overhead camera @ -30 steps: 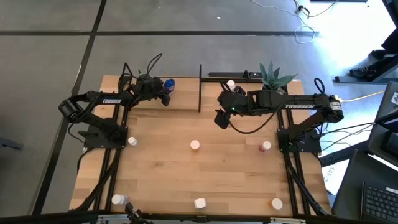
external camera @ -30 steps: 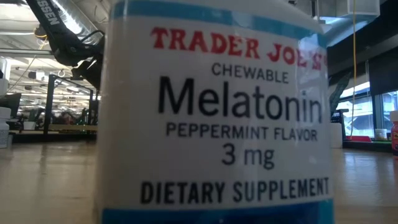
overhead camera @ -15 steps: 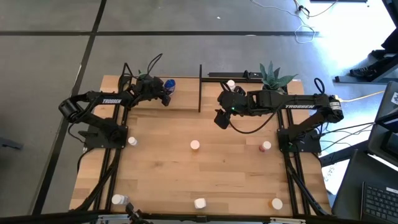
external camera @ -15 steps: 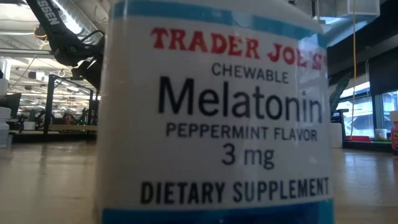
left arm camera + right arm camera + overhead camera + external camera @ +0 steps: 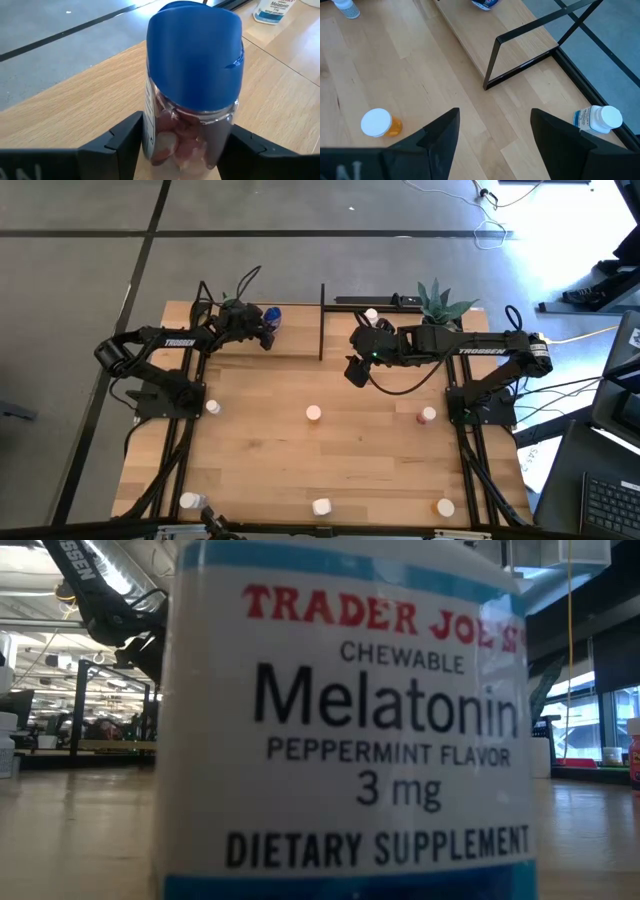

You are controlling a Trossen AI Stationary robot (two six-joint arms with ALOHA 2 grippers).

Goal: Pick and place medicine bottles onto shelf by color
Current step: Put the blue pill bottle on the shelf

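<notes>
The left gripper [image 5: 262, 332] reaches over the left end of the shelf [image 5: 300, 345] at the far side of the table [image 5: 260, 450]. A blue-capped bottle [image 5: 192, 85] stands upright on the shelf board between its two fingers [image 5: 117, 145]; the fingers sit on either side of the bottle's lower body, but whether they press on it or stand just clear cannot be told from the wrist view. In the high view the same bottle [image 5: 271, 317] shows at the gripper's tip.

The right gripper [image 5: 354, 370] hangs over the table just in front of the shelf, near its right end post, with its fingers [image 5: 440, 140] spread apart and nothing between them. Below it lie an orange bottle with a white cap [image 5: 379, 123] on the table and a white bottle [image 5: 598, 120] close to the shelf frame.

More bottles stand scattered on the table: one near the middle [image 5: 314, 413], one with a white cap [image 5: 428, 415] and a reddish body, and a white one at the near edge [image 5: 321, 507]. A white melatonin bottle [image 5: 340, 730] fills the low view. A potted plant [image 5: 438, 305] stands at the table's far right corner.
</notes>
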